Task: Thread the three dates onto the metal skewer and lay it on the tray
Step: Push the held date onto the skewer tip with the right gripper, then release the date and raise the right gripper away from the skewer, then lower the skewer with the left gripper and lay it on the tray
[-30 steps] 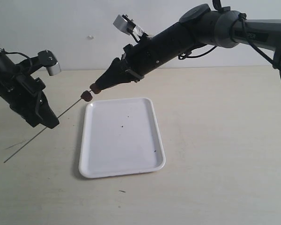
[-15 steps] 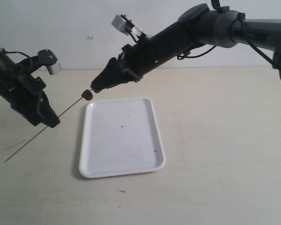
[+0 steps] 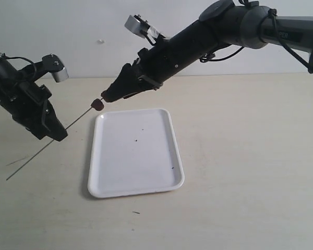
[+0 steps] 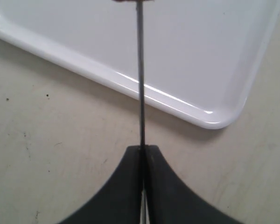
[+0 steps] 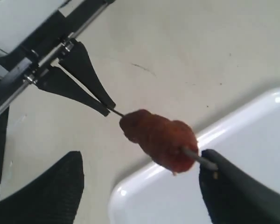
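Metal skewer [image 3: 78, 121] clamped in left end effector [image 3: 56, 135]; right end effector [image 3: 105, 97] open beside dates [image 5: 158, 139]. Risk: dates near tip could slide off if tilted over tray [image 3: 146, 156].

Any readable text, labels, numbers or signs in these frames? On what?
Dark label on the right arm's grey link: pale lettering, too blurred to read.
Tray: no text, only a few dark specks.
Metal skewer and dates: no markings.
Nothing else legible in any view.
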